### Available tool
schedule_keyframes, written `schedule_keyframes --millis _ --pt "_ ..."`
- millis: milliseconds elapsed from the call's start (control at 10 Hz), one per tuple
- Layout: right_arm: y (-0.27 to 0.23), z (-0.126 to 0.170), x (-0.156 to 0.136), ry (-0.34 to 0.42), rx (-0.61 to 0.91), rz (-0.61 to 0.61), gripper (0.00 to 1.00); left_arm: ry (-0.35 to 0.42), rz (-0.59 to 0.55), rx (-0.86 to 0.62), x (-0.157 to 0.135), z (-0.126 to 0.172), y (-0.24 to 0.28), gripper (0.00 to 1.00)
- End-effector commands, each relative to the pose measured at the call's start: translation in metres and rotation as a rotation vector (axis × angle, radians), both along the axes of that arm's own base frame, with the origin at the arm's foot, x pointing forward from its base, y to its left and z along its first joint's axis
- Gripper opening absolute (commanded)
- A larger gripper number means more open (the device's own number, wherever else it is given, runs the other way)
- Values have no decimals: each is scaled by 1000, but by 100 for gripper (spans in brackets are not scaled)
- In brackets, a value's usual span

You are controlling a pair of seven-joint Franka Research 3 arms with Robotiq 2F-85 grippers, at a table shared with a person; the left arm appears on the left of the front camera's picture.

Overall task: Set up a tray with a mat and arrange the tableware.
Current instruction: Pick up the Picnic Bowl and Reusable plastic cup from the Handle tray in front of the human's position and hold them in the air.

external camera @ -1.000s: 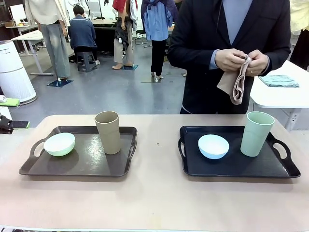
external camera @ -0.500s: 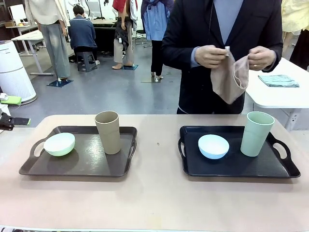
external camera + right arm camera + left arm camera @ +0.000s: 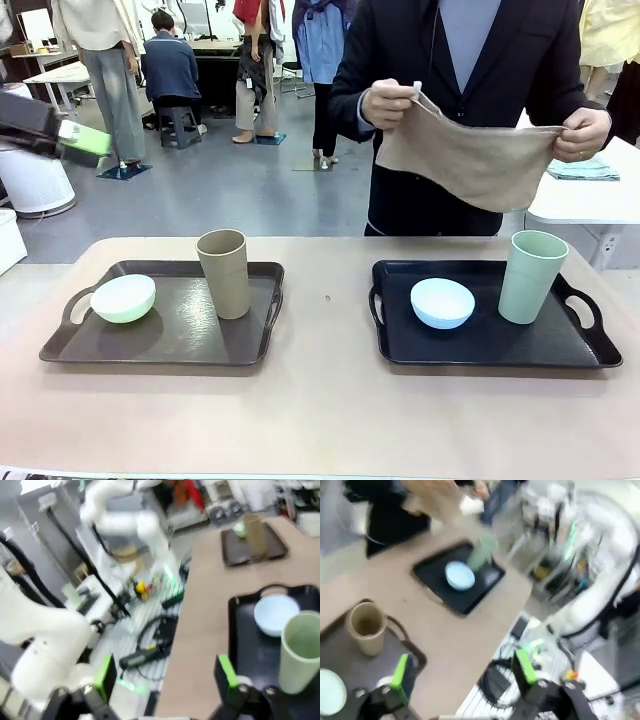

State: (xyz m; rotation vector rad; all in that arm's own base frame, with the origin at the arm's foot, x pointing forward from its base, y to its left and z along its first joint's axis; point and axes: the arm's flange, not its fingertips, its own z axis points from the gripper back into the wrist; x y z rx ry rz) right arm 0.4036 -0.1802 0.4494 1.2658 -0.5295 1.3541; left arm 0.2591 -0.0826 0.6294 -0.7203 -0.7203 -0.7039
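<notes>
A dark brown tray point(image 3: 160, 350) on the left holds the pale mint bowl point(image 3: 123, 298) and the tan-brown cup point(image 3: 224, 272). On the right, a black tray point(image 3: 480, 345) carries the light blue bowl point(image 3: 442, 302) and the sage green cup point(image 3: 531, 276). Behind the table a person holds a tan mat point(image 3: 475, 160) spread between both hands, above the black tray. My left gripper point(image 3: 85, 140) hangs high at the far left. In its wrist view it point(image 3: 462, 670) is open and empty, over the table's near edge. My right gripper point(image 3: 165, 675) is open too, beside the sage cup point(image 3: 300, 650).
Bare tan tabletop point(image 3: 320, 400) lies between and in front of the trays. A white side table point(image 3: 585, 195) with a folded teal cloth stands at the back right. Cables and equipment lie on the floor below the table's near edge point(image 3: 145, 650).
The person has unfolded the mat from a bunch into a wide sheet held by both hands. My left gripper has risen from the table's left edge to the upper left.
</notes>
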Motion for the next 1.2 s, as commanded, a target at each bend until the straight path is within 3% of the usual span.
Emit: schedule_keyframes --millis 0,100,200,300,400,500,600,700,800,900,1100 --pt "-45 -29 10 -219 150 164 100 28 -100 202 16 -4 -70 100" --pt "0 0 0 0 0 0 100 167 -91 165 17 -2 -105 100" --pt "0 0 0 0 0 0 100 -18 -72 102 -11 8 -51 100" --pt "0 0 0 0 0 0 100 -18 -72 102 -11 8 -51 100" --pt "0 0 0 0 0 0 100 37 -114 160 -10 2 -107 100" --pt "-11 -10 5 -48 12 27 100 -71 6 285 -10 -8 -119 100" --pt "-9 -22 27 -225 -22 -22 100 -114 124 396 -2 -18 -158 100" --pt "2 -43 45 -270 73 91 100 -4 214 479 10 -21 -204 100" --pt "9 -58 56 -324 70 160 100 43 295 512 24 -19 -236 100" --pt "12 -72 63 -366 47 220 100 39 408 528 40 -16 -260 100" --pt "10 -93 65 -368 -41 401 100 123 615 502 82 -12 -297 100"
